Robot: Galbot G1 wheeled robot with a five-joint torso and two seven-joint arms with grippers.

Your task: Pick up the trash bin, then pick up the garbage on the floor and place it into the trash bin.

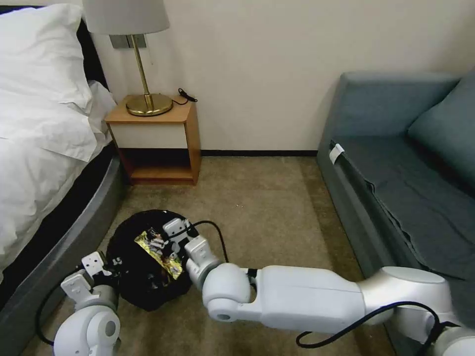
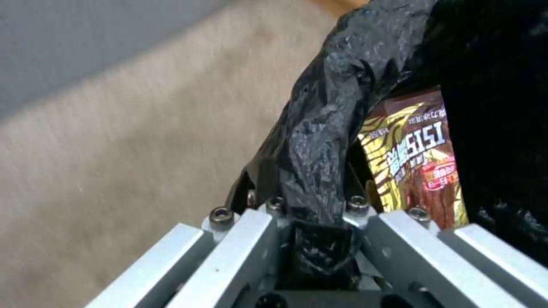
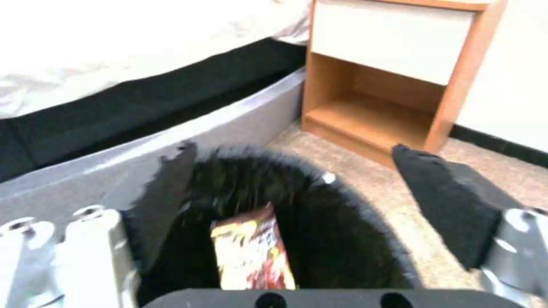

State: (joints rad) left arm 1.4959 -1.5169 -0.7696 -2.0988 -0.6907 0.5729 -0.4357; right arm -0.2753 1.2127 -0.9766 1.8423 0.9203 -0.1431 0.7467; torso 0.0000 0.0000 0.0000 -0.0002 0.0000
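Observation:
The round black trash bin [image 1: 133, 277], lined with a crinkly black bag, is close in front of me over the beige carpet floor [image 1: 267, 207]. My left gripper [image 1: 108, 269] is shut on the bin's bagged rim [image 2: 320, 141] at its left side. A brown-yellow snack wrapper [image 1: 161, 253], a piece of garbage, lies inside the bin [image 3: 348, 239]; the wrapper [image 3: 251, 254] sits below my right gripper [image 3: 294, 160]. That right gripper [image 1: 170, 236] hovers over the bin's mouth, open, with nothing between its fingers. The wrapper [image 2: 419, 162] leans against the bag's inner wall.
A bed [image 1: 44, 148] with a grey base runs along the left, close to the bin. A wooden nightstand [image 1: 158, 143] with a brass lamp [image 1: 143, 74] stands at the back wall. A blue-grey sofa [image 1: 396, 188] fills the right side. Open carpet lies between them.

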